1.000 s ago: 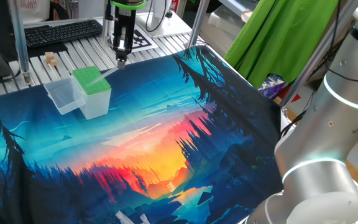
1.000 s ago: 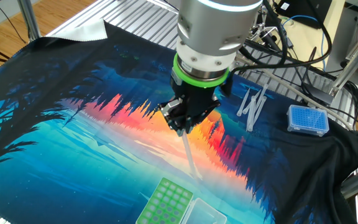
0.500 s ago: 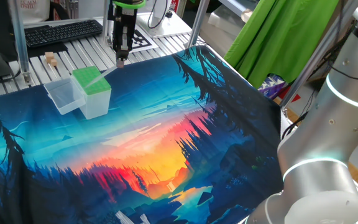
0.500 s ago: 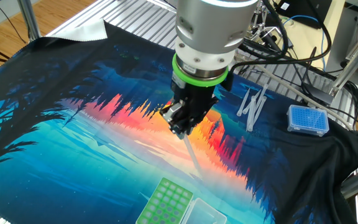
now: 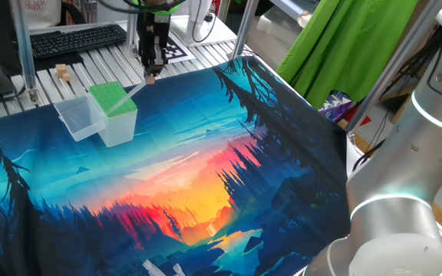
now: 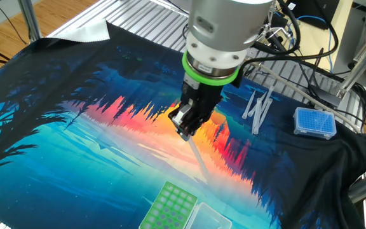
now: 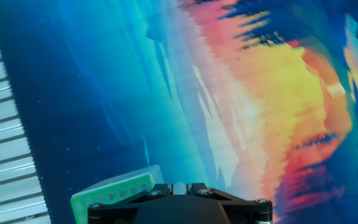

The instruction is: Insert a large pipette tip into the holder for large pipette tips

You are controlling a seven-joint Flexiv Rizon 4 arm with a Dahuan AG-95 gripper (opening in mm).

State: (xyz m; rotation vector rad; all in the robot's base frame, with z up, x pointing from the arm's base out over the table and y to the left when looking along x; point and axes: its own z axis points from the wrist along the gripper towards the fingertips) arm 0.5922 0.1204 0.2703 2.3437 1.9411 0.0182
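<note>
My gripper [image 6: 187,130] is shut on the large pipette tip [image 6: 197,160], a thin translucent cone that slants down from the jaws toward the cloth. In one fixed view the gripper [image 5: 150,74] hangs just right of and above the holder for large pipette tips [image 5: 112,99], and the tip [image 5: 134,90] points at its green perforated top. In the other fixed view the holder [image 6: 170,207] sits at the bottom edge, below and left of the tip's point, with a gap between them. In the hand view the holder [image 7: 113,190] lies left of the gripper [image 7: 179,187].
A clear plastic tub [image 5: 78,119] stands against the holder. Loose pipette tips [image 6: 257,108] and a blue tip box [image 6: 314,122] lie at the far side of the printed cloth [image 6: 75,146]. A keyboard [image 5: 75,38] and slatted metal table lie beyond the cloth.
The gripper has turned a little in place with the pipette tip still held. The holder and tub have not moved.
</note>
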